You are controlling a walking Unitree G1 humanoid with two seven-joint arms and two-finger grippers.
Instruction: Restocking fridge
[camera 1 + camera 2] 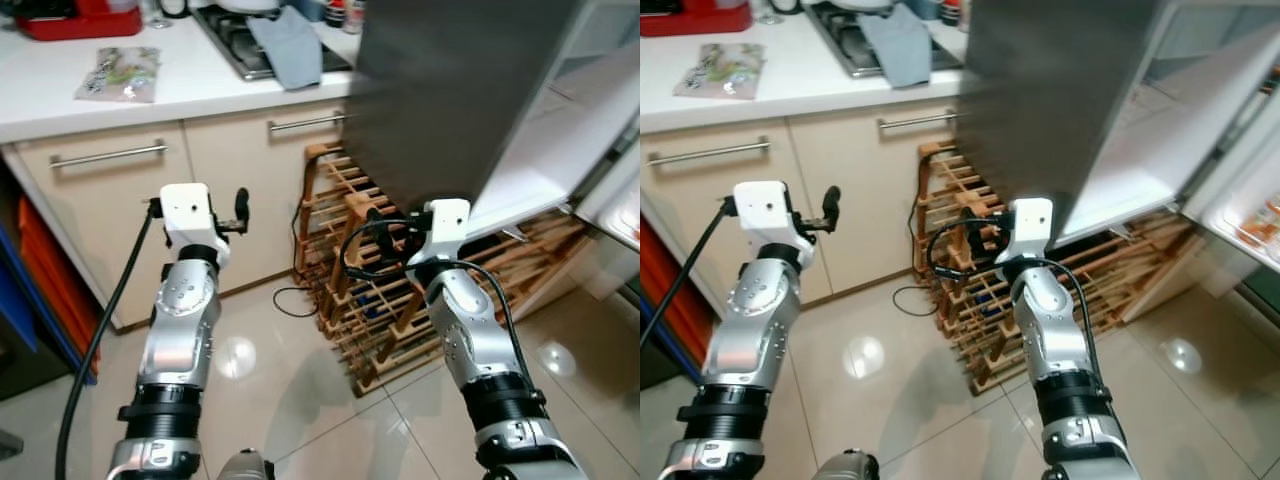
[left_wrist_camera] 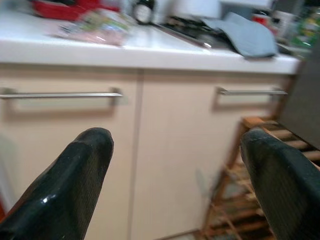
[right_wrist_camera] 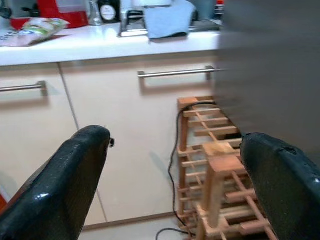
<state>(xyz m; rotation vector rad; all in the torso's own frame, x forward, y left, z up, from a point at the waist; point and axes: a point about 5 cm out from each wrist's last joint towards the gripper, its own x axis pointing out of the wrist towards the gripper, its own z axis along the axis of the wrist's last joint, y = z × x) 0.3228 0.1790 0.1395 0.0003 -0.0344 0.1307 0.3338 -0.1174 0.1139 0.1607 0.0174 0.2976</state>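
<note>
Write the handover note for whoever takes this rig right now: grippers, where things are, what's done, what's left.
Left gripper: open, empty, raised before the cabinet.
Right gripper: open, empty, raised by the wine rack.
Fridge door: open, at the right above the rack.
Packet lies on the counter, beside the stove with a grey cloth on it.
Done: door opened. Left: pick up an item, probably the packet, and shelve it; nothing is in hand.

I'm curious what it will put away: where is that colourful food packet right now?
The food packet lies flat on the white countertop, on the robot's left, between the red container and the stove.
</note>
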